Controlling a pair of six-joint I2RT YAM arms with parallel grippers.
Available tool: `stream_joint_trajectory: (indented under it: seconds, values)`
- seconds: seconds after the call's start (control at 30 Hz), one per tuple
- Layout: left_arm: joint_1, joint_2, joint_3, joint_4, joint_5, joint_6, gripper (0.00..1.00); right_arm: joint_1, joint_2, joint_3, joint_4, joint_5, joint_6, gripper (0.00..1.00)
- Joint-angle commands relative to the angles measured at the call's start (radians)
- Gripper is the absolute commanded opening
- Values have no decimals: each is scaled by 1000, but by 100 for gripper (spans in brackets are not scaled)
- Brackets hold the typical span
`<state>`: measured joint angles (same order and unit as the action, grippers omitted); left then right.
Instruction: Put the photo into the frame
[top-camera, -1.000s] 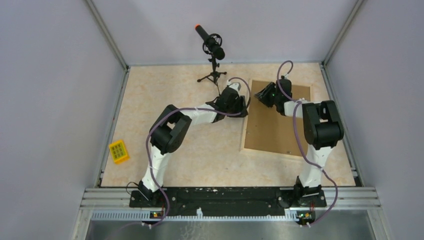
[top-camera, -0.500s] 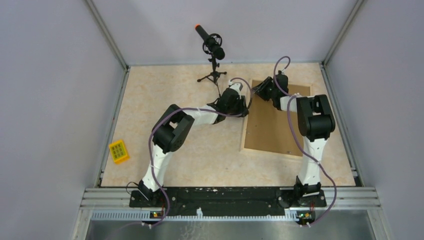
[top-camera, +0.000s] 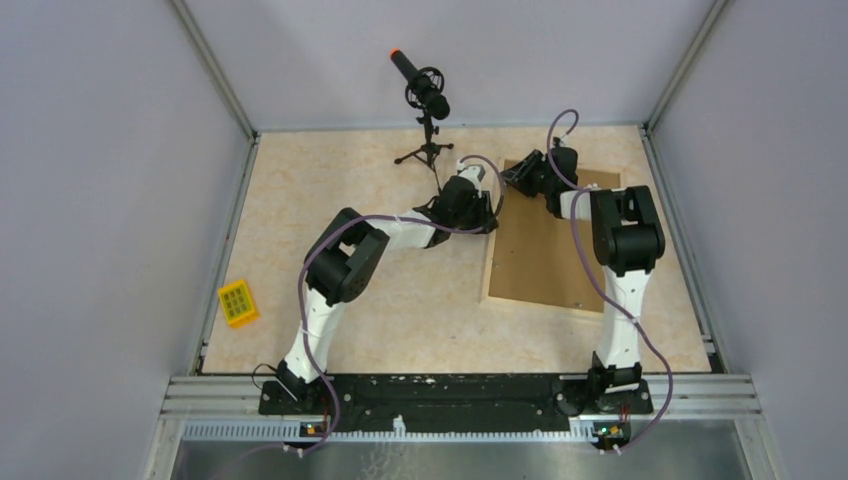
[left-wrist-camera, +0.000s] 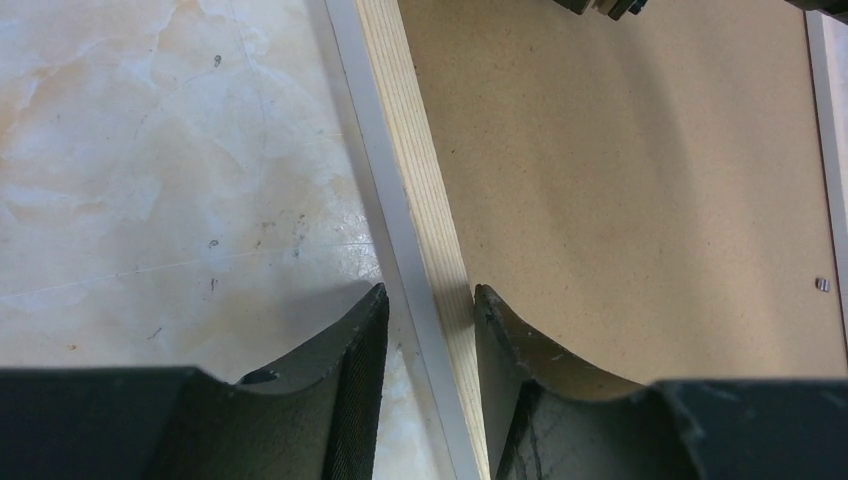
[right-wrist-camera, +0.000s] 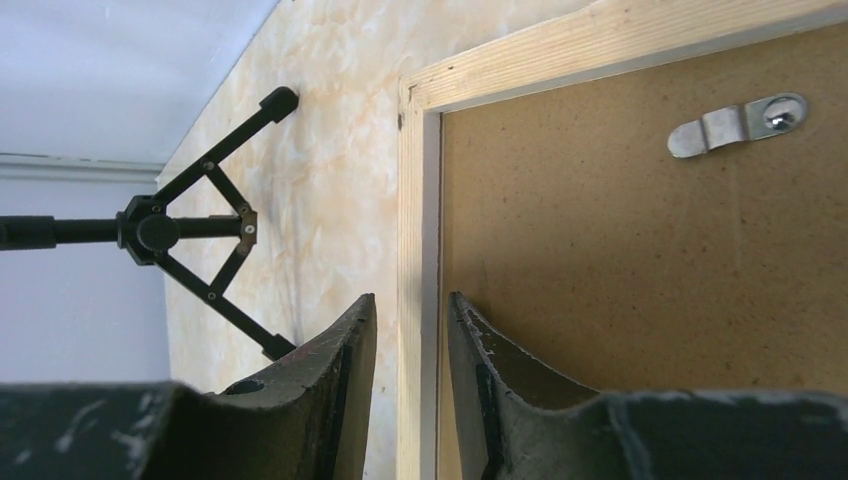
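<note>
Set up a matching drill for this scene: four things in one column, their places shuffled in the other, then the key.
Things
1. microphone
2. yellow block
3. metal clip
4. left gripper

Places
A. astride the left rail of the frame
B. near the left edge of the table
C. lying on the brown backing board
D. on a tripod at the far side of the table, left of the frame

Pairs: 1-D, 2-B, 3-C, 4-A
</note>
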<state>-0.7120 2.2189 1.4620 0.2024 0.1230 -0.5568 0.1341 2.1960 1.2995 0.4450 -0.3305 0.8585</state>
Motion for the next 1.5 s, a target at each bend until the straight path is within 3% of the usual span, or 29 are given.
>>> stream_joint_trajectory:
  seconds: [0.0, 0.5, 0.67, 0.83, 1.47]
  values:
    - [4, 48, -27, -54, 18, -5, 43, 7, 52, 2, -60, -51, -27, 33]
    - [6, 47, -29, -54, 12, -3, 41, 3, 29, 49, -113, -113, -85, 32]
    - [6, 44, -34, -55, 13, -3, 41, -20, -41, -15, 23, -197, -31, 35]
    - [6, 41, -36, -54, 11, -2, 40, -53, -126, -107, 63, -153, -43, 40]
    - [6, 46, -37, -49, 21, -3, 39, -53, 24, 9, -38, -148, -82, 39]
